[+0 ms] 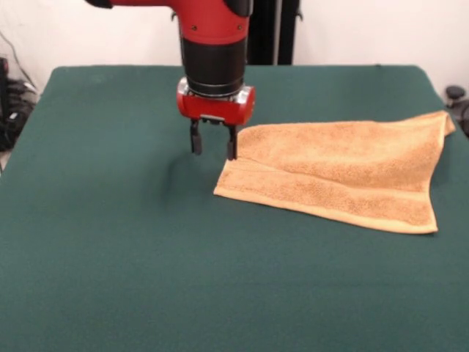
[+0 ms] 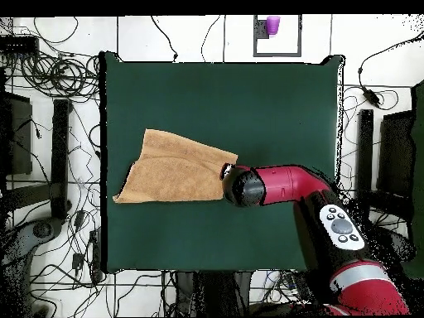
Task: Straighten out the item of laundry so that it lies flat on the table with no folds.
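Note:
The item of laundry (image 1: 344, 176), an orange-tan terry towel, lies on the right part of the dark green table (image 1: 110, 257), folded over itself, with a paler band running along its near side. From overhead the towel (image 2: 174, 170) sits toward the table's (image 2: 273, 108) left edge. My gripper (image 1: 213, 141) hangs just off the towel's left corner, above the cloth's edge, fingers open with nothing between them. Overhead, the red arm's wrist covers the gripper (image 2: 228, 178) beside the towel's right end.
Cables and black stands (image 2: 58, 149) crowd the floor around the table. A purple cup (image 2: 272, 25) stands beyond the table's near edge. The towel's far right corner (image 1: 445, 117) reaches close to the table's edge.

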